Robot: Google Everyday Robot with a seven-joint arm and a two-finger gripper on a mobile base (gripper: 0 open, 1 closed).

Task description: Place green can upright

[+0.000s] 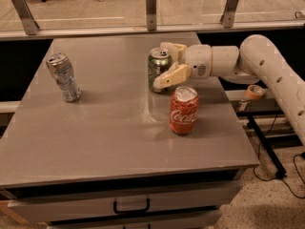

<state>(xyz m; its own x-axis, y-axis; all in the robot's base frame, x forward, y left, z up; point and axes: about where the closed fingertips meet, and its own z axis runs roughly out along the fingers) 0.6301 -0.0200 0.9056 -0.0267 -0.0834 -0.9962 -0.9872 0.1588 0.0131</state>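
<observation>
The green can (158, 69) stands upright on the grey table (109, 128), right of centre towards the back. My gripper (161, 66) reaches in from the right and straddles the can. One cream finger (170, 75) lies across the can's front right side and the other (172, 47) is behind its top. The fingers are spread wider than the can, so the gripper is open.
A red Coca-Cola can (184, 110) stands upright just in front of the gripper. A dented silver can (63, 77) stands at the table's left. A glass rail with metal posts (151, 8) runs behind the table. A drawer handle (131, 207) is below the front edge.
</observation>
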